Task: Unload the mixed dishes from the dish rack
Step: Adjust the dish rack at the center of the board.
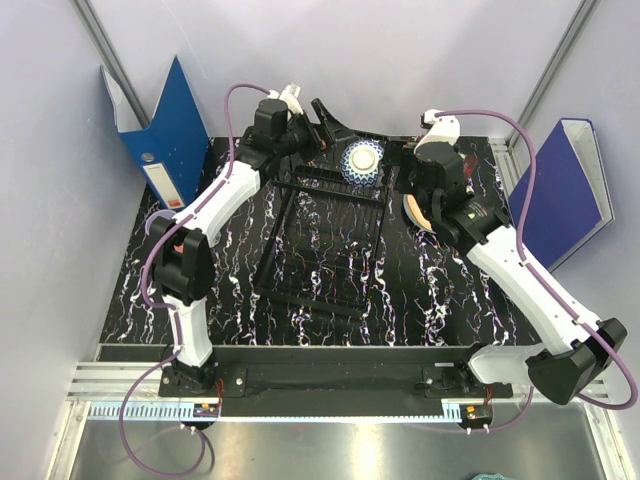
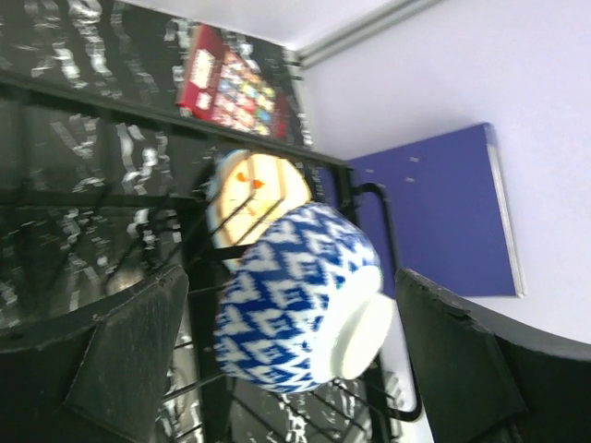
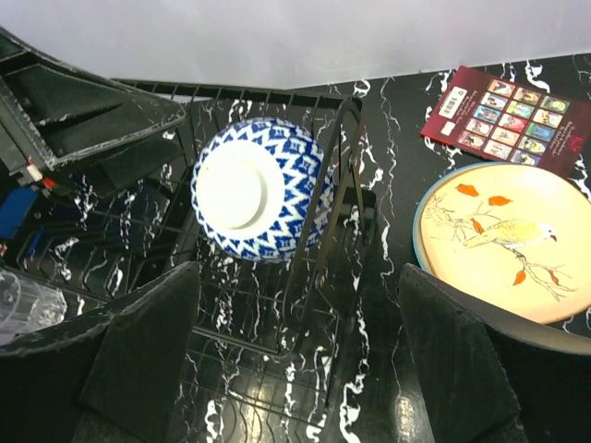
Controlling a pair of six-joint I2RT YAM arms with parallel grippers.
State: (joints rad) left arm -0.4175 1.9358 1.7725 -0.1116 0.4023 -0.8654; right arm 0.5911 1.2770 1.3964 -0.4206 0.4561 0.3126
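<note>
A blue-and-white patterned bowl [image 1: 363, 162] lies upside down at the far end of the black wire dish rack [image 1: 318, 245]. My left gripper [image 1: 328, 122] is open just left of it. In the left wrist view the bowl [image 2: 295, 295] sits between the wide-spread fingers [image 2: 129, 351], with a gap on both sides. My right gripper [image 1: 397, 168] is open too, hovering over the rack's right edge [image 3: 325, 208] near the bowl [image 3: 254, 189]. A cream orange-patterned plate [image 3: 503, 240] lies flat on the table right of the rack, partly under the right arm [image 1: 415, 212].
A dark red booklet with small pictures [image 3: 508, 115] lies on the table behind the plate. Blue binders lean against the walls at the left [image 1: 165, 120] and right [image 1: 565, 190]. Something of clear glass [image 3: 23, 300] shows at the right wrist view's left edge.
</note>
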